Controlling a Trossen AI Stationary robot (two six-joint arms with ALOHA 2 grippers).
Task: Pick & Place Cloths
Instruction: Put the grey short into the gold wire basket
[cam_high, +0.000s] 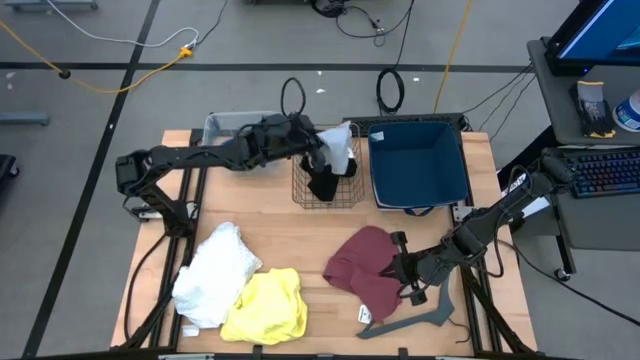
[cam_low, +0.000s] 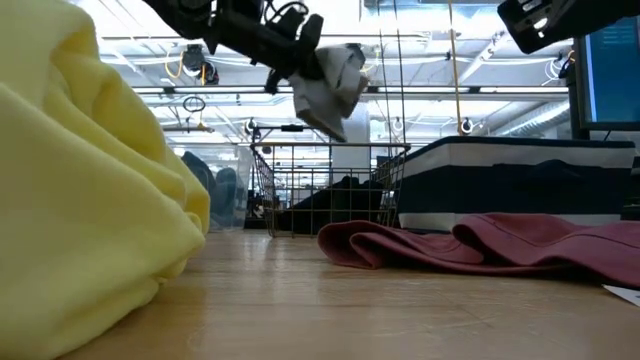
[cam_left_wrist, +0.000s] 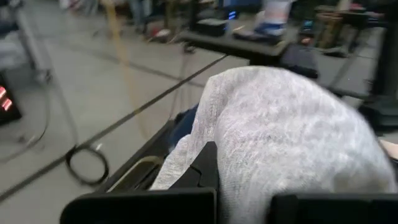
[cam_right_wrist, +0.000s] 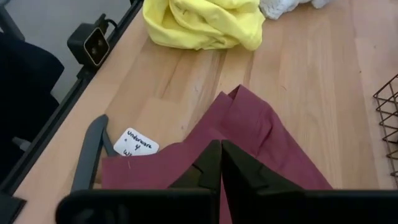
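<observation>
A: Above the black wire basket (cam_high: 325, 183) at the table's far middle, what does the left gripper (cam_high: 322, 152) hold?

B: Its fingers are clamped on a light grey knit cloth (cam_high: 340, 148), which hangs clear of the table over the basket's rim. The low view shows the cloth (cam_low: 330, 85) dangling in the air above the basket (cam_low: 330, 190); the left wrist view shows the same fabric (cam_left_wrist: 292, 143) bunched over the fingers.

A: Anything inside the basket?

B: A black cloth (cam_high: 323, 184), lying at the bottom.

A: Right gripper (cam_high: 403, 272)?

B: Raised above the near right of the wooden table (cam_high: 300, 235), fingers pressed together over the edge of the flat maroon cloth (cam_high: 365, 270). The right wrist view shows the closed fingertips (cam_right_wrist: 219, 163) over the maroon fabric (cam_right_wrist: 249, 134); whether any fabric is pinched, I cannot tell.

A: Other items?

B: A crumpled white cloth (cam_high: 215, 272) and a bright yellow cloth (cam_high: 268, 305), touching, at the near left. A dark grey rigid hanger (cam_high: 415, 322) lies just beside the maroon cloth, with a handwritten white tag (cam_right_wrist: 137, 143) next to it. A blue fabric bin (cam_high: 420, 165) stands right of the basket.
</observation>
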